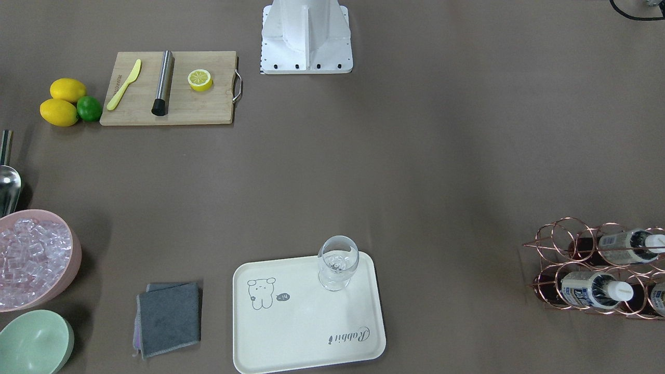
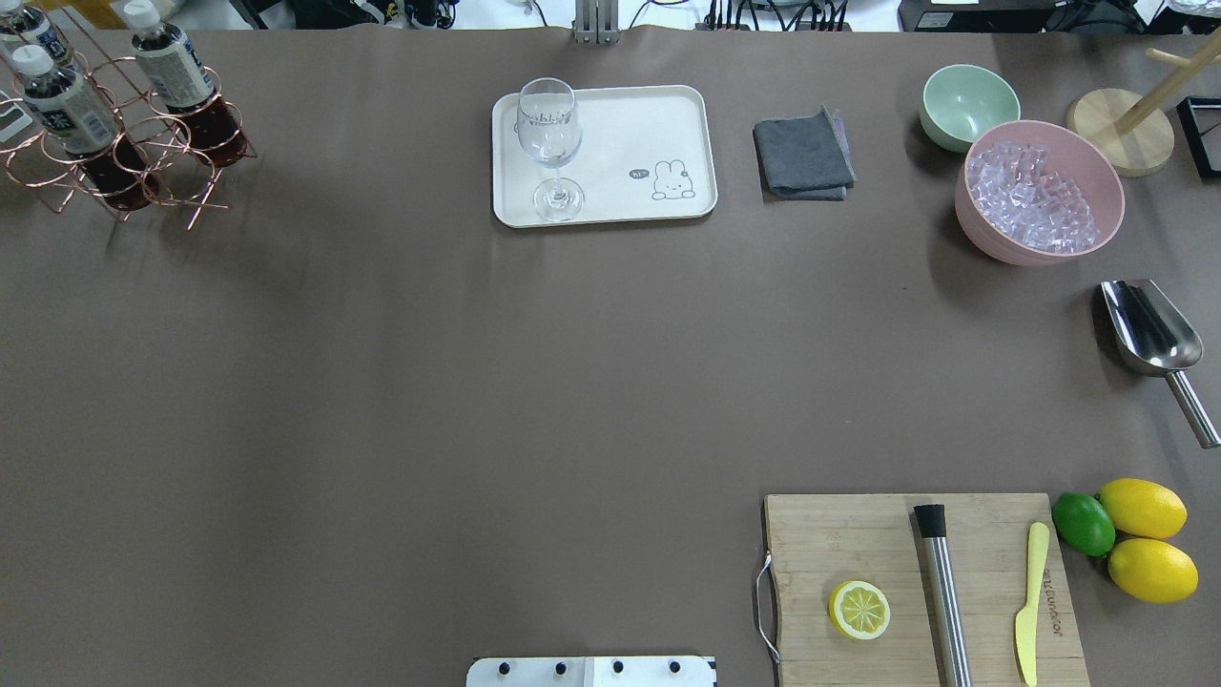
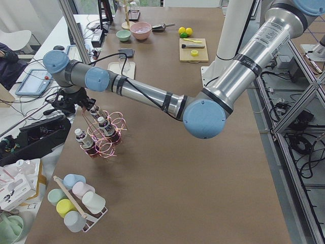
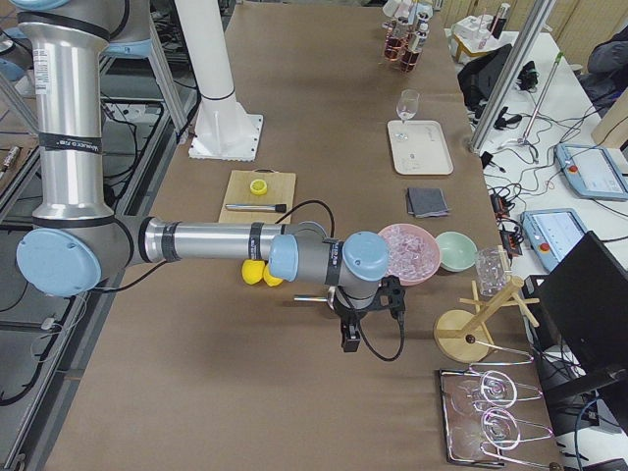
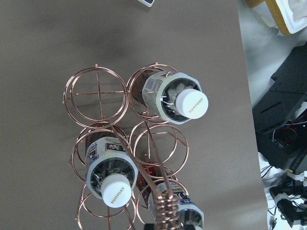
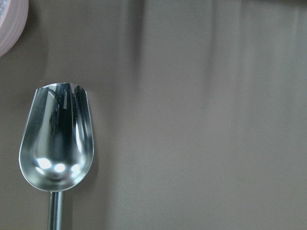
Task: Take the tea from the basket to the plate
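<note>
Three tea bottles stand in a copper wire basket (image 2: 143,181) at the table's far left corner: one tea (image 2: 176,72), a second (image 2: 67,105) and a third (image 2: 24,29). The left wrist view looks down on their white caps (image 5: 191,103). My left gripper (image 3: 81,105) is at the top of the basket in the exterior left view; I cannot tell whether it is open or shut. The cream plate (image 2: 630,134) lies at the far middle with a wine glass (image 2: 550,143) on its left end. My right gripper (image 4: 350,339) hangs over the metal scoop (image 6: 55,143); it is wide open.
A grey cloth (image 2: 803,153), a green bowl (image 2: 965,103) and a pink bowl of ice (image 2: 1040,196) sit right of the plate. A cutting board (image 2: 916,592) with a lemon half, steel rod and yellow knife, two lemons (image 2: 1145,534) and a lime are near right.
</note>
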